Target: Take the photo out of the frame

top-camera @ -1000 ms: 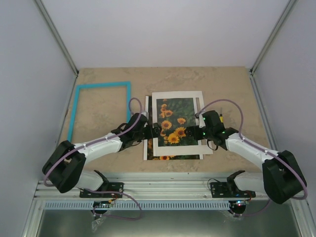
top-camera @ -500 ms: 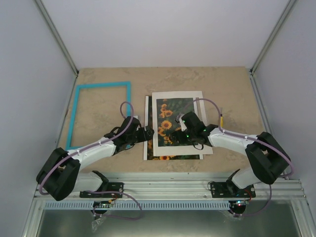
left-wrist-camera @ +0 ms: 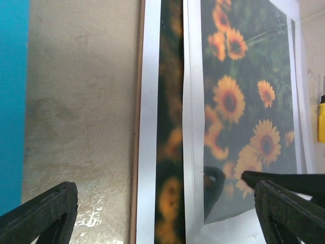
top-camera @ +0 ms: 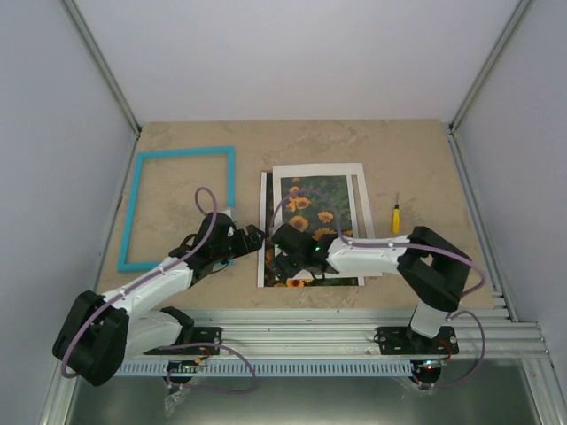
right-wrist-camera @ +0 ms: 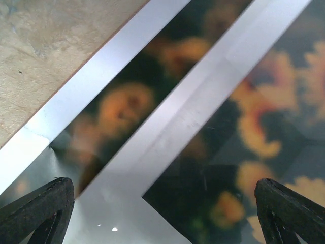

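- The left pincer [left-wrist-camera: 157,185] is released, its two fingers spread wide. One finger hangs over the bare surface [top-camera: 399,150] and the other over the printed sunflowers.
- The right pincer [right-wrist-camera: 163,185] is also released and holds nothing. It hangs low over the near-left corner of the paper stack, close beside the left pincer.
- The photo [left-wrist-camera: 170,101] lies flat, directly below and between the two pincers. It is outside the frame [top-camera: 182,151].
- The long axis of the photo runs from the near edge of the surface toward the far edge, so its short edges point near and far.
- A white mat [top-camera: 319,170] lies on top of the photo, shifted a little to the right and far side. A strip of the photo therefore shows at the left and at the near edge, and the rest shows through the opening of the mat.
- A thin brown edge runs along the left white edge of the photo.
- The frame lies flat, left of the left pincer and apart from the photo. Bare surface shows inside it. Its long axis also runs near to far, almost parallel to the photo.
- A small yellow tool [top-camera: 396,217] lies right of the mat, well beyond the right pincer.
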`<move>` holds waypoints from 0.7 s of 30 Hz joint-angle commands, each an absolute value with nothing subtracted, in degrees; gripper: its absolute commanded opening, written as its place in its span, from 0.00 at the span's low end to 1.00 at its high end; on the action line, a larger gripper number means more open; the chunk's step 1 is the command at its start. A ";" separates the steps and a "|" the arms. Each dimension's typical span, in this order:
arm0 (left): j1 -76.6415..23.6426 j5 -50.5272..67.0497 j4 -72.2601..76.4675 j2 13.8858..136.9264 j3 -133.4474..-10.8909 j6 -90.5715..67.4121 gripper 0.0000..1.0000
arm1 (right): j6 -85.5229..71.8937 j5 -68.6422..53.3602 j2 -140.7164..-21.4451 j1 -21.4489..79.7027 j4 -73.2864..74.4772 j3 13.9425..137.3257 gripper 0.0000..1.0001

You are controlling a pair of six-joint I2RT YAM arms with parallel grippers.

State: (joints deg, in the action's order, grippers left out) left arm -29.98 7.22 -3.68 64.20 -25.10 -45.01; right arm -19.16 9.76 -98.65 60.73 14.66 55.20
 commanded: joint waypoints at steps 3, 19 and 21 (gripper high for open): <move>-27.93 7.80 -3.42 61.87 -23.05 -47.10 0.97 | -19.06 19.93 -105.44 65.65 20.06 62.08 0.97; -27.94 10.56 -3.90 62.49 -24.16 -46.38 0.96 | -23.29 27.61 -103.18 65.49 25.90 59.49 0.98; -27.98 11.89 -3.61 63.22 -24.44 -46.29 0.96 | -23.16 26.80 -102.55 65.32 25.40 59.25 0.98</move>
